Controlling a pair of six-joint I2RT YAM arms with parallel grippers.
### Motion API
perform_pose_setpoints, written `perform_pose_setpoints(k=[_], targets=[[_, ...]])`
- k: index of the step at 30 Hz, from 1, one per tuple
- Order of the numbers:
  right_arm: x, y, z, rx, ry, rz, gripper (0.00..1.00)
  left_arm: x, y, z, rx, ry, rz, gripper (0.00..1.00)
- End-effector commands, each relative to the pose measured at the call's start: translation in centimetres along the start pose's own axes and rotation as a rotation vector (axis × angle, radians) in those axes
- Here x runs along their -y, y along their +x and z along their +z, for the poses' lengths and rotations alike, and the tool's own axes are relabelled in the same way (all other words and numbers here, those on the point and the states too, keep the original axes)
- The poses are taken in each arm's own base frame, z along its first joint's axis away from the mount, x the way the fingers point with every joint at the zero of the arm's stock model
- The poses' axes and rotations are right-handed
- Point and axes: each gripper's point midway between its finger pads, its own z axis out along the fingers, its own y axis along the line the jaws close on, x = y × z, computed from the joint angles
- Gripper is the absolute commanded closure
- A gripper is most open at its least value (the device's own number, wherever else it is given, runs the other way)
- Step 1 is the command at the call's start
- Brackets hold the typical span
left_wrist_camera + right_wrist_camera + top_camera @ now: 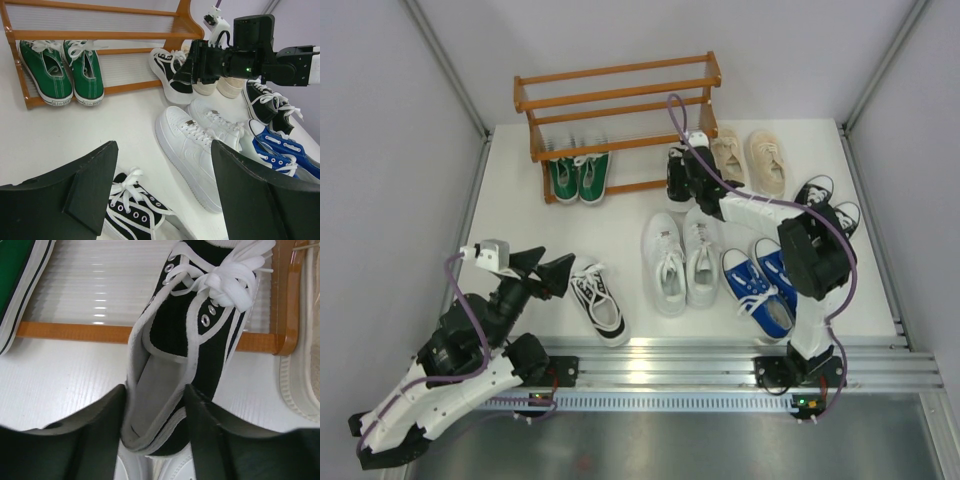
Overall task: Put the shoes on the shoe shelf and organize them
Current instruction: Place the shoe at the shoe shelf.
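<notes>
At right pincer [156,390]: closed halfway onto the heel of a black canvas sneaker with white trim [172,315]
Ahead of it: orange-brown wooden shoe rack [75,331]; heel grip likely leaves the toe free to slide in
Left pincer [164,150]: wide open, empty

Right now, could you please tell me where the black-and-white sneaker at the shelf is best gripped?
Pinch the heel across its width, from above and behind. The black-and-white sneaker sits upright, opening up, toe over the shoe shelf's bottom front rail, narrow heel pointing away from it; the right gripper straddles it.
</notes>
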Motion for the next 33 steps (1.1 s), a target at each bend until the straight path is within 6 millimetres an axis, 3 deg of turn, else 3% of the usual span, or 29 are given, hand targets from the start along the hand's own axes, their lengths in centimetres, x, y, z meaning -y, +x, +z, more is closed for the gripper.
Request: perform_pose_setpoints(k=[1, 3, 4, 9, 22, 27, 33], targets=[[1.7, -1.6, 0.6, 0.016, 0.026, 0.039, 0.54, 0.2, -0.2, 0.2, 0.006, 0.005, 0.010, 0.20], [2.1, -1.7, 0.5, 0.021, 0.040, 0.011, 0.61, 0.1, -0.2, 0.2, 0.005, 0.003, 0.011, 0.20], [2.2, -2.0, 0.5, 0.028, 0.045, 0.001, 0.72, 0.1, -0.1, 0.2, 0.004, 0.004, 0.011, 0.20], [2.3, -3.4, 0.3, 0.071, 0.034, -0.089, 1.00, 0.2, -0.2, 0.2, 0.005, 0.004, 0.011, 0.20], [1.6, -8.6, -2.5, 0.270, -0.049, -0.354, 1.00, 0.2, -0.2, 0.2, 0.007, 0.008, 0.009, 0.20], [1.1, -7.7, -1.6, 0.248, -0.102, -0.462, 1.00, 0.2, -0.2, 0.2, 0.008, 0.008, 0.010, 0.20], [0.9, -5.1, -0.6, 0.155, -0.241, -0.534, 1.00, 0.2, -0.2, 0.2, 0.006, 0.009, 0.011, 0.20]])
